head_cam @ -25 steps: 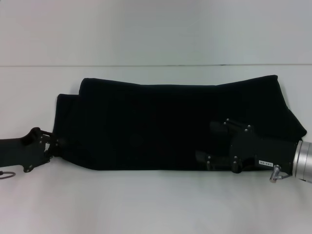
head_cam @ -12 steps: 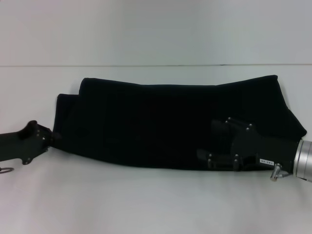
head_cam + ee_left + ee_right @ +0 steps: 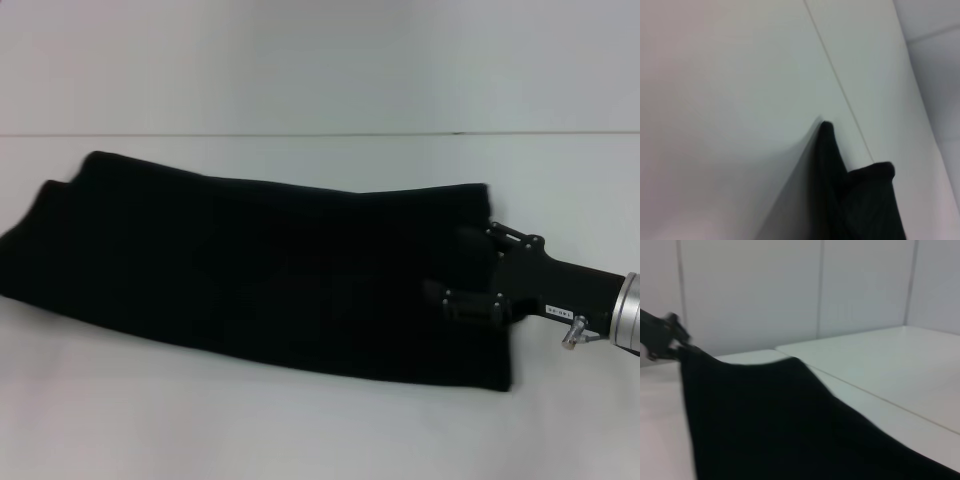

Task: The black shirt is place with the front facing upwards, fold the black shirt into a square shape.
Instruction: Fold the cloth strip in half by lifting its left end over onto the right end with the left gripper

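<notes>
The wide white counter (image 3: 300, 430) carries the large black cloth shirt (image 3: 250, 280), a long folded band lying slantwise across its middle. Limp and light, it should sag wherever unsupported, so corners and edges are the sensible holds. The right claw (image 3: 450, 270) is open over its right end. The left claw (image 3: 682, 345) pinches the near left corner.

Even, soft light fills a bright scene, and the white surface (image 3: 300, 430) shows no glare. The black shirt (image 3: 260, 270) reads as featureless dark mass; its edges are blurred in both wrist views.
</notes>
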